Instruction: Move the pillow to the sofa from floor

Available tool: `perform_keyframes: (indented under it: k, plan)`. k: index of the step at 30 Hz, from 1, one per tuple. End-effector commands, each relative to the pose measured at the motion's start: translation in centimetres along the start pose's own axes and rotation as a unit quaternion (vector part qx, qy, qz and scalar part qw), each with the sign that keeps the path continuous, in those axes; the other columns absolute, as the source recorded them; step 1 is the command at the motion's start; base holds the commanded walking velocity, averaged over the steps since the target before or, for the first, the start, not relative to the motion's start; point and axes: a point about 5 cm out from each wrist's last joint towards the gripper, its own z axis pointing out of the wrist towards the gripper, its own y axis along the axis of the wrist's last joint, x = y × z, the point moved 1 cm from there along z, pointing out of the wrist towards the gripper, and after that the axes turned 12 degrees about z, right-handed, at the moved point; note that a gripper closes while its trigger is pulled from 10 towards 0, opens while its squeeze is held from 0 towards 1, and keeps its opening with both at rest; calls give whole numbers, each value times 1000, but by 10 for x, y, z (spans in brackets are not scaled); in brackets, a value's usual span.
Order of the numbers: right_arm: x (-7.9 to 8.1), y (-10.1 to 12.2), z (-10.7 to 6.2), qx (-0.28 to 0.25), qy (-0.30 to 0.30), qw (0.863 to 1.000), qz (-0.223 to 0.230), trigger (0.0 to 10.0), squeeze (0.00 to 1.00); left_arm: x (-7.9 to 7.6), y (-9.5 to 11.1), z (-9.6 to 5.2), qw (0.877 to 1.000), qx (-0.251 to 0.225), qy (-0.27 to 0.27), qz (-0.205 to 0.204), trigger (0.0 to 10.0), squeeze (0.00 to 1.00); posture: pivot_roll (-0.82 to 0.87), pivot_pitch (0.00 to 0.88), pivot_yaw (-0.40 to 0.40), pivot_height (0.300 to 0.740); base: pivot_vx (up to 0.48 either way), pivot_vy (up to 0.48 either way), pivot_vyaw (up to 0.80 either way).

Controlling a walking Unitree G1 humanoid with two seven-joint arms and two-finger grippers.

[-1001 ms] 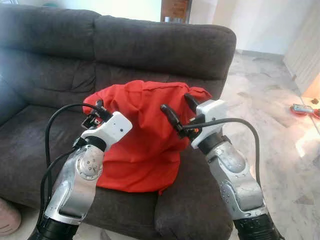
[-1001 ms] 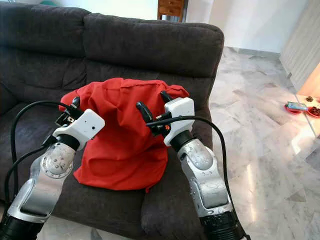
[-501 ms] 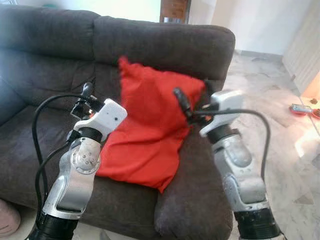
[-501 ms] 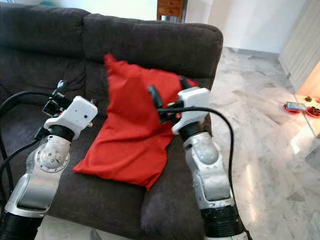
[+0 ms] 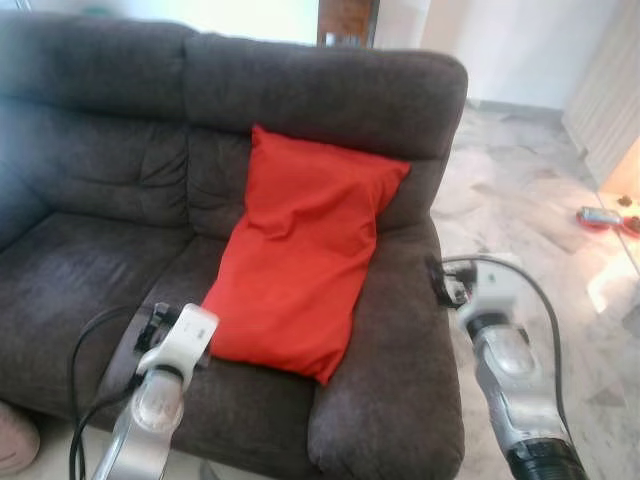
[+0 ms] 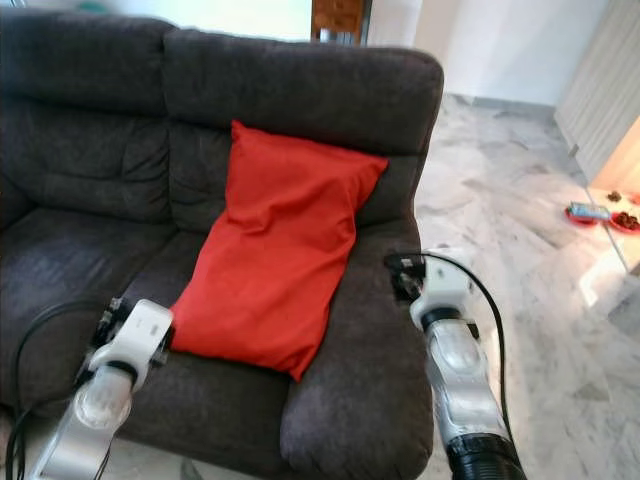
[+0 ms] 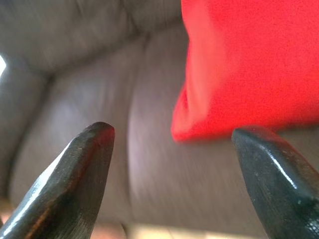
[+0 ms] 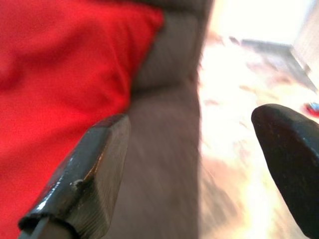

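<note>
The red pillow [image 5: 305, 255] lies on the dark grey sofa [image 5: 110, 150], its top leaning on the backrest and its lower end on the seat beside the right armrest [image 5: 395, 400]. My left gripper [image 5: 150, 318] is low over the seat's front, just left of the pillow's lower corner [image 7: 199, 124]. In the left wrist view it [image 7: 175, 132] is open with nothing between the fingers. My right gripper [image 6: 400, 270] hovers above the armrest, to the right of the pillow. The right wrist view shows it [image 8: 194, 119] open and empty, with the pillow [image 8: 60, 74] to one side.
Pale marble floor [image 5: 540, 190] stretches to the right of the sofa, with a small red tray of items [image 5: 600, 215] on it. A wooden piece of furniture [image 5: 348, 20] stands behind the backrest. Something pink [image 5: 15, 440] sits at the lower left by the sofa front.
Both grippers have let go of the pillow, dropped down and drawn back and apart. The pillow has settled flat against the backrest and seat.
</note>
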Motion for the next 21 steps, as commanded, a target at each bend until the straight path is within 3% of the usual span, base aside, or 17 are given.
perform_keyframes:
  k: [1, 3, 8, 14, 17, 18, 19, 21]
  plan:
    - [-10, -8, -2, 12, -18, 1000, -9, 10000, 0, -7, -12, -2, 1000, 18, -6, -10, 10000, 0, 84, 15, -48, 740, 0, 0, 0]
    - [-35, -33, -11, 66, -63, 995, -31, 10000, 0, -22, -41, -11, 997, 64, -27, -17, 10000, 0, 89, 6, -50, 740, 0, 0, 0]
    - [-70, -75, -38, 168, -137, 975, -52, 10000, 0, -42, -73, -24, 991, 116, -50, -42, 10000, 0, 82, 0, -47, 740, 0, 0, 0]
    - [-91, -113, -74, 251, -181, 947, -82, 10000, 0, -60, -94, -34, 986, 142, -73, -56, 10000, 0, 85, 0, -45, 740, 0, 0, 0]
    - [-107, -125, -94, 283, -228, 929, -78, 10000, 0, -64, -100, -37, 984, 149, -77, -60, 10000, 0, 84, 0, -39, 740, 0, 0, 0]
    - [-116, -132, -108, 305, -251, 915, -80, 10000, 0, -66, -102, -38, 983, 152, -81, -61, 10000, 0, 83, 0, -37, 740, 0, 0, 0]
    - [-116, -132, -108, 305, -251, 915, -80, 10000, 0, -66, -102, -38, 983, 152, -81, -61, 10000, 0, 83, 0, -37, 740, 0, 0, 0]
    - [-125, -145, -131, 344, -279, 894, -71, 10000, 0, -69, -106, -39, 982, 158, -87, -62, 10000, 0, 79, 0, -33, 740, 0, 0, 0]
